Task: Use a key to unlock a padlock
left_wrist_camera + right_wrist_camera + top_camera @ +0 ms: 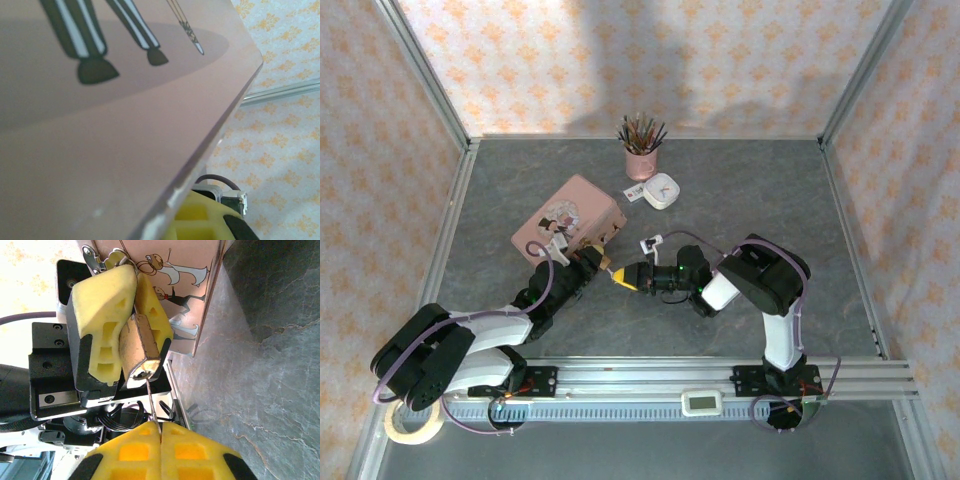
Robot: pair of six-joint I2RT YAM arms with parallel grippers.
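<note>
Currently the left gripper is clamping its foam fingers on the brass padlock just beside the pink tin. The right gripper is pinching the key, its blade tip meeting the keyhole. Turning off-axis is risking a bent blade or a slipped grip. No legible writing is showing.

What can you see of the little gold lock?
The padlock is tiny, with a brass-looking gold body. It's squeezed between the left gripper's yellow foam fingers, right beside the pink tin. A thin key, pinched by the right gripper, reaches its bottom end. Its shackle is mostly hidden.
</note>
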